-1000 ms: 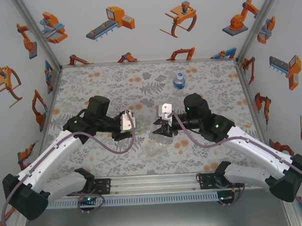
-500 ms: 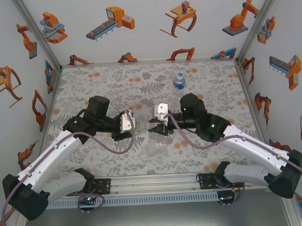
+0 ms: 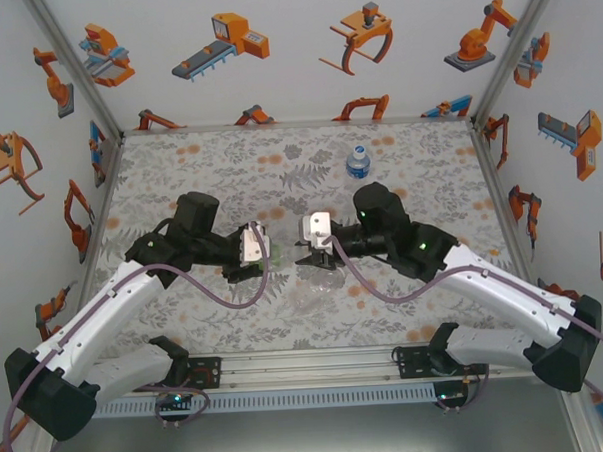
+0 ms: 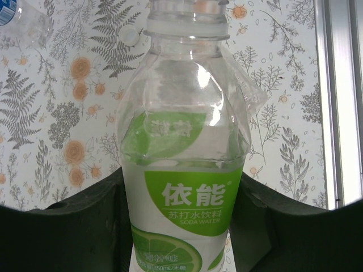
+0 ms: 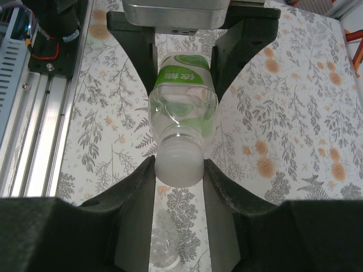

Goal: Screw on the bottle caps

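One set of jaws is on a bottle right now, the other on a cap. The right gripper (image 5: 178,177) has its jaws drawn in narrow around a white cap (image 5: 178,163), a finger pressed against each side of it, and that cap is held just short of the mouth of the green-labelled bottle (image 4: 184,141). At the other end, the left gripper (image 4: 180,226) has its jaws clamped tight on the bottle's lower body, right across the label. The bottle lies roughly level between the two arms, held up off the table (image 3: 179,171), over its middle.

By the look of it, this is just before the screwing-on step. The cap is not yet on the neck, and how many turns it will need cannot be told from here. The cap looks a touch crooked to the neck, so the twist will want a square push.

Further out, the colourless bottle (image 5: 165,249) lies on its side below the held one, toward the near edge at mid-width. Its mouth is too blurred to say whether it is capped. The blue-labelled bottle (image 3: 357,164) stands upright near the far edge, right of centre. It looks capped, though it is small in the overhead view.

So, as a judgement: one cap is about to go on, one is perhaps done and one is unknown.
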